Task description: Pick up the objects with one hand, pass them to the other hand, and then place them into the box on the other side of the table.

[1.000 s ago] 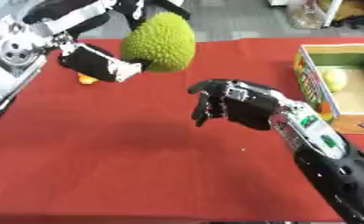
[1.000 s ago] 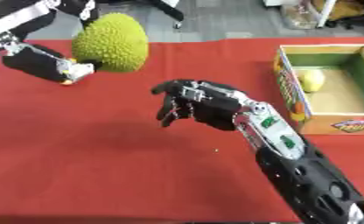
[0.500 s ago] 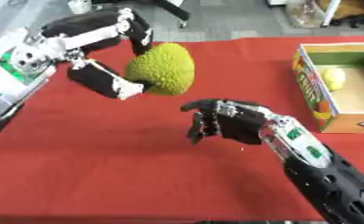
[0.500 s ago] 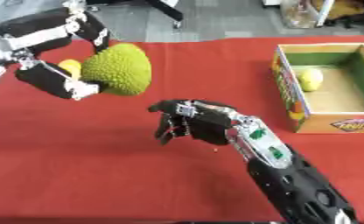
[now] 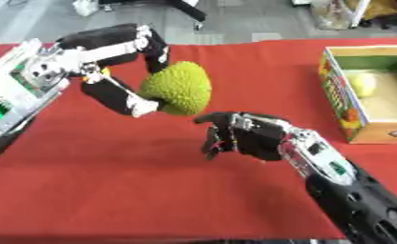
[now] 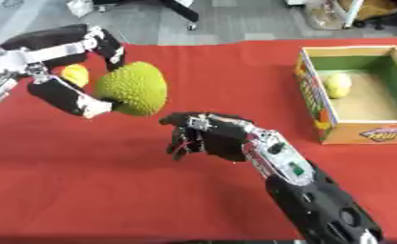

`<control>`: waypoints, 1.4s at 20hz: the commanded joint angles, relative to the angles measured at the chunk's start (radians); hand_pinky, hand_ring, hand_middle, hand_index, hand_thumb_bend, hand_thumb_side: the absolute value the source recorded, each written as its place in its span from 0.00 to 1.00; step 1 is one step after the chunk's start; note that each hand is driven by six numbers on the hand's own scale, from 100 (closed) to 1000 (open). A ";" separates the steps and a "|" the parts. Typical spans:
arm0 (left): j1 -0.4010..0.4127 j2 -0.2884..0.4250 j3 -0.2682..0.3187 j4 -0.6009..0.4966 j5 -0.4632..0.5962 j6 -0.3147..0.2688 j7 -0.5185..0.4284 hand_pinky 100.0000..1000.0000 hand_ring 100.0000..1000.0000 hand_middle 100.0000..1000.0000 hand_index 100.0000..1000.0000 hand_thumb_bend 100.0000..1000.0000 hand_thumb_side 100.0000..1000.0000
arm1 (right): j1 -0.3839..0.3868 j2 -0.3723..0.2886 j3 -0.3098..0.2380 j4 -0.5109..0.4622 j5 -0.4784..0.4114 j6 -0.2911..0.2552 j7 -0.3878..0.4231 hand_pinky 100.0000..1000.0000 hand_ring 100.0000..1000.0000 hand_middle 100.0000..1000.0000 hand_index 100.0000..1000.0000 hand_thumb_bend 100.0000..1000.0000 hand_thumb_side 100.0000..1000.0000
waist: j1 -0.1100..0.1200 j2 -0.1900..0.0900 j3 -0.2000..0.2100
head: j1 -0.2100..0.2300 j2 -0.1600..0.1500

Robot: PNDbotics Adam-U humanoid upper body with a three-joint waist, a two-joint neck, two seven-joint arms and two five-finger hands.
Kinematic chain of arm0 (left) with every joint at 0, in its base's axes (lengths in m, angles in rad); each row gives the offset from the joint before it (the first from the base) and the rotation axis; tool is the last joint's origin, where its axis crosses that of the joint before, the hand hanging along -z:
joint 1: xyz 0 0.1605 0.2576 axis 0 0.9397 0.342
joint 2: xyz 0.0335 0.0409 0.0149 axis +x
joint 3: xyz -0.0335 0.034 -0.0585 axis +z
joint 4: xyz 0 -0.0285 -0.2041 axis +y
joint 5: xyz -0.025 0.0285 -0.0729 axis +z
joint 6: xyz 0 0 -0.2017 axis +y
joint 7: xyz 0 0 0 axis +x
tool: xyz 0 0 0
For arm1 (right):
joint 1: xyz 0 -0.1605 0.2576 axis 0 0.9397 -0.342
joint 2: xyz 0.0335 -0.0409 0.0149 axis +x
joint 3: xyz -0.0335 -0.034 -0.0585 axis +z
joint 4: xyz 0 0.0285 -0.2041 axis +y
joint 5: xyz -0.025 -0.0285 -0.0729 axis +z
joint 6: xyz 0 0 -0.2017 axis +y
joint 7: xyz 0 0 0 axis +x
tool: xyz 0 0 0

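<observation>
A big bumpy green fruit [image 5: 178,87] hangs above the red table, held in my left hand [image 5: 122,62] with fingers curled over its top and thumb under its left side. My right hand [image 5: 244,136] hovers just below and right of the fruit, fingers curled and pointing down, holding nothing. The open cardboard box [image 5: 339,97] stands at the right edge with a pale yellow-green fruit [image 5: 362,84] inside. A small yellow fruit [image 6: 75,75] lies on the cloth behind my left hand.
The red cloth [image 5: 110,181] covers the table. Grey floor and a chair base [image 5: 181,7] lie beyond the far edge.
My left hand has carried the green fruit lower. My right hand has stayed near the centre, now close under the fruit.
</observation>
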 commanded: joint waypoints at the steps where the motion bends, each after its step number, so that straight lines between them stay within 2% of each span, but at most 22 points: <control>1: -0.018 0.007 0.003 0.003 0.026 0.019 0.001 0.55 0.45 0.38 0.38 0.02 0.00 | -0.012 0.001 -0.005 -0.015 0.004 0.002 -0.060 0.60 0.60 0.42 0.85 0.40 0.46 | 0.012 -0.002 -0.001 | -0.001 0.002; 9: -0.019 0.003 -0.015 0.024 0.089 0.067 -0.004 0.55 0.46 0.39 0.38 0.02 0.00 | -0.015 0.001 0.001 -0.051 0.013 -0.021 -0.152 0.59 0.60 0.42 0.86 0.39 0.46 | 0.012 -0.002 -0.001 | 0.000 0.002; 16: -0.020 -0.001 -0.023 0.032 0.140 0.098 -0.008 0.55 0.46 0.39 0.38 0.02 0.00 | -0.018 0.002 0.004 -0.069 0.028 -0.050 -0.169 0.60 0.60 0.42 0.86 0.38 0.45 | 0.012 -0.002 -0.002 | 0.000 0.002; 22: -0.021 -0.002 -0.020 0.033 0.139 0.099 -0.003 0.56 0.46 0.39 0.38 0.02 0.00 | -0.021 0.001 0.009 -0.084 0.052 -0.076 -0.102 0.60 0.61 0.42 0.87 0.36 0.45 | 0.012 -0.001 -0.002 | 0.000 0.002; 28: -0.017 0.003 -0.013 0.044 0.118 0.088 0.006 0.56 0.47 0.39 0.38 0.02 0.00 | -0.020 -0.003 0.006 -0.104 0.062 -0.137 0.024 0.61 0.62 0.43 0.87 0.35 0.43 | 0.011 -0.001 -0.002 | 0.002 0.002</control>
